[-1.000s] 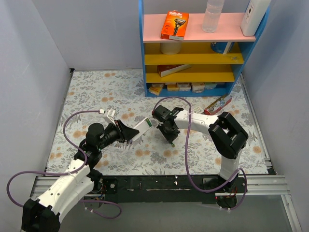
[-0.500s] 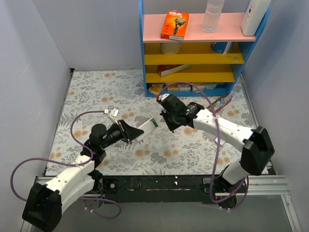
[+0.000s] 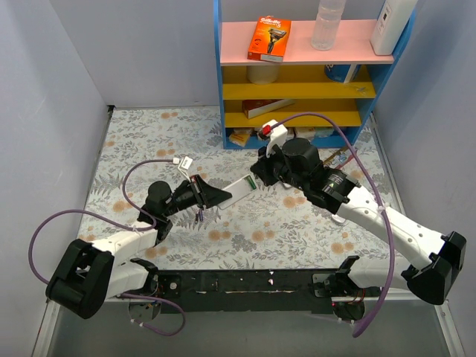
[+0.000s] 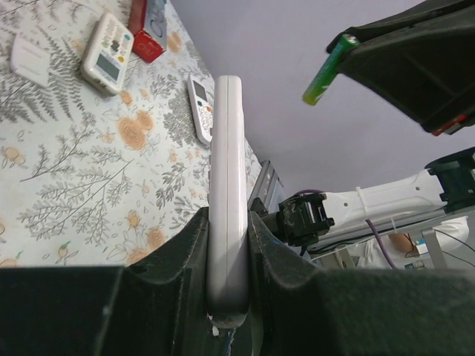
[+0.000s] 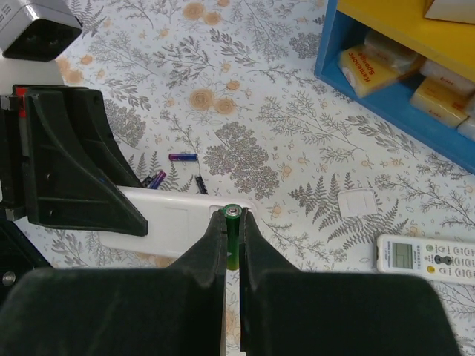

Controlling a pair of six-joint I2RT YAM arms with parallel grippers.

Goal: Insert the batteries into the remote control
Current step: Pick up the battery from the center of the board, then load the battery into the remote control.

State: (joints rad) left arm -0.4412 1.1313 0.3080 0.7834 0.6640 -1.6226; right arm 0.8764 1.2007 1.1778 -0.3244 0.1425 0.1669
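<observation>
Step in hand, as I judge: seating one battery.
- White remote control [image 4: 226,170]: clamped edgewise in the left gripper [image 3: 210,196], held off the floral mat [image 5: 312,126].
- Green battery [image 4: 325,71]: pinched in the right gripper [image 5: 233,222], just above the remote's far end.
- Four spare batteries [image 5: 182,157]: lying on the mat.
- Next move likely calls for lining the battery up with the bay, then lowering it.

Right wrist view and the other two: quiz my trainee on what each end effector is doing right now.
1. True or false: the left end effector grips the remote control by its long edges.
2. What does the right end effector hold? A) a green battery B) a razor pack C) nothing
3. Fill in: the spare batteries lie on the ____.
Key: 1 false; 2 A; 3 table.
</observation>
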